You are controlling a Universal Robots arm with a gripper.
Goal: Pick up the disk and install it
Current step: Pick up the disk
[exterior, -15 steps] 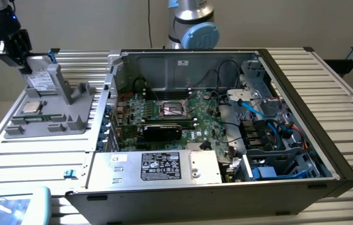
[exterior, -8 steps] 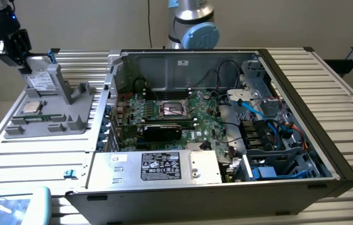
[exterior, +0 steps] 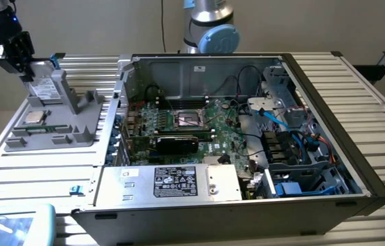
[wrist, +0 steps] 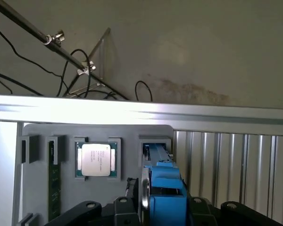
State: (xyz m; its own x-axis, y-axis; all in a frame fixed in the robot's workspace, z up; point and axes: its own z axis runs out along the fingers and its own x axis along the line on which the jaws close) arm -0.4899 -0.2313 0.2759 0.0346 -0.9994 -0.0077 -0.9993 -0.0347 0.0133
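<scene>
The disk (exterior: pixel 42 88), a silver-grey drive with a white label in a blue carrier, stands upright in a slot of the grey parts holder (exterior: pixel 76 128) at the exterior view's left. My gripper (exterior: pixel 26 72) has come down over its top end, and its black fingers sit against both sides of the drive. In the wrist view the blue carrier of the disk (wrist: pixel 162 181) runs between the gripper (wrist: pixel 162 209) fingers, with its lower end still in the holder's slot (wrist: pixel 155 141).
A square silver processor chip (exterior: pixel 34 117) (wrist: pixel 96 159) and a green memory stick (wrist: pixel 54 181) lie in the holder. The open computer case (exterior: pixel 315 66) fills the middle and right, with a motherboard, a silver box with a black label (exterior: pixel 172 182) and blue-cabled drive bays (exterior: pixel 302 169).
</scene>
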